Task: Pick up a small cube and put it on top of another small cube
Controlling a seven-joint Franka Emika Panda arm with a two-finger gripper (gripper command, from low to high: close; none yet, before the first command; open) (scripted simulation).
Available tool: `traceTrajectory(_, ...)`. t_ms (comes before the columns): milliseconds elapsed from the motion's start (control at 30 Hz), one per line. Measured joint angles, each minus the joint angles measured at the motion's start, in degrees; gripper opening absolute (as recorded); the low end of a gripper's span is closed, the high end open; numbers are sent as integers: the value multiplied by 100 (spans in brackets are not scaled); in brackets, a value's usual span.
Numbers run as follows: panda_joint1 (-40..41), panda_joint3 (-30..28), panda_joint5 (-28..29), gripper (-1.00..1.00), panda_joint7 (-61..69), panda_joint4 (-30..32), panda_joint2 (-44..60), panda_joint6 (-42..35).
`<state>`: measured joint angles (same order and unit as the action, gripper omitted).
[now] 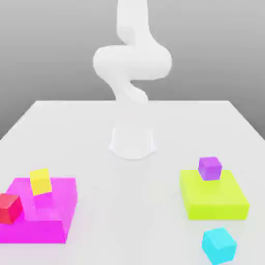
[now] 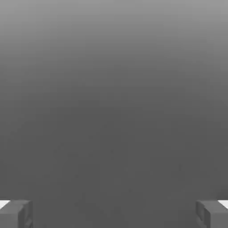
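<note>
Cyan small cube (image 1: 219, 245) sits on the white worktop (image 1: 155, 181), near the front edge on the exterior view's right. It stands alone and touches nothing else. Just behind it lies a flat lime-green block (image 1: 213, 201), and on the back part of this block rests a purple cube (image 1: 209, 168).

On the exterior view's left lies a flat magenta block (image 1: 52, 222). A yellow cube (image 1: 40, 181) stands on it, a little tilted, and a red cube (image 1: 10, 208) sits at the block's left edge. Whether the red cube rests fully on the block or partly beside it, I cannot tell.

The white robot arm (image 1: 132, 62) rises from its round base (image 1: 132, 142) at the middle of the worktop, well apart from all 4 cubes and both blocks.

In the hand view the gripper (image 2: 114, 213) has its jaws wide open: the 2 grey fingertips (image 2: 15, 213) stand far from each other at opposite sides, with plain grey background between them. The jaws hold nothing.
</note>
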<state>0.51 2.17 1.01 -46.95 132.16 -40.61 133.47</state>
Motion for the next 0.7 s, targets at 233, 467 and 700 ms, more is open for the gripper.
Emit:
traceTrajectory(233,78,574,372,0,-376,110,1488,483)
traceTrajectory(467,27,1012,790,0,-782,216,2947,951)
traceTrajectory(700,-283,1234,1087,0,-1105,325,4390,1428)
